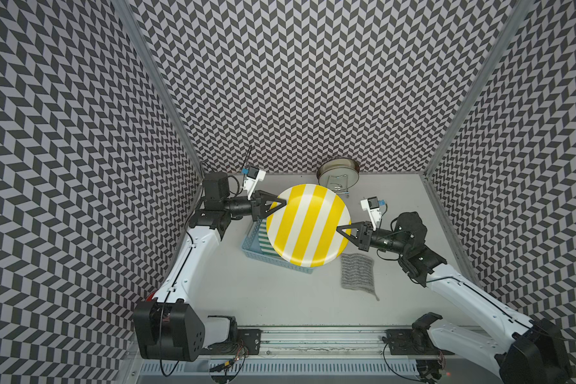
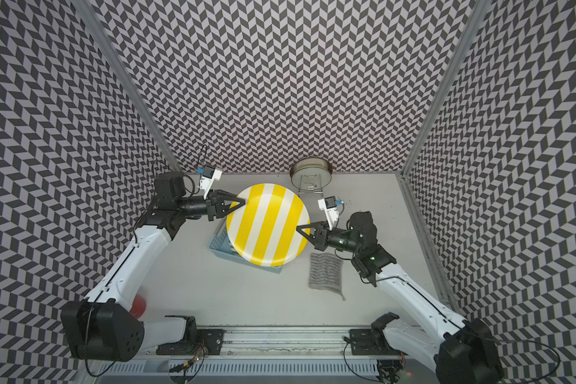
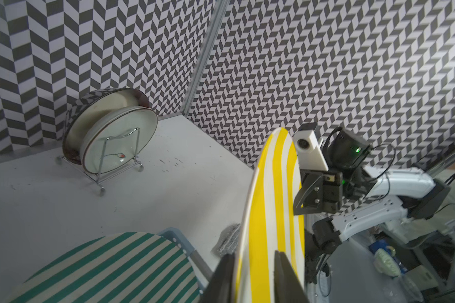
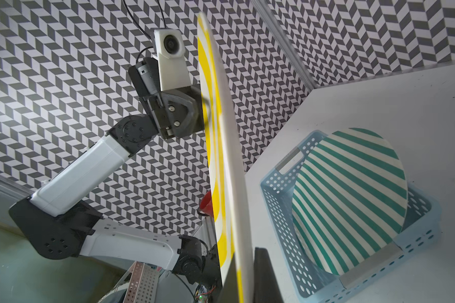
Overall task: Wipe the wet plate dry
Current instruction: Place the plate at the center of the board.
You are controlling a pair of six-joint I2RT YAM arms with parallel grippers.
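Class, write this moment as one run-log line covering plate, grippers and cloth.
yellow plate: aloft above basket | right gripper: shut on its rim | left gripper: open astride rim | cloth: flat on table, untouched

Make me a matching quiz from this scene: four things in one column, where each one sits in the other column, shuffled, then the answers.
Things
1. yellow striped plate
2. green striped plate
3. grey cloth
4. pale dish

Places
A. standing on edge in the wire rack
B. lying flat on the table
C. lifted in the air, off the table
D. resting in the blue basket

Pairs: 1-C, 2-D, 3-B, 4-A
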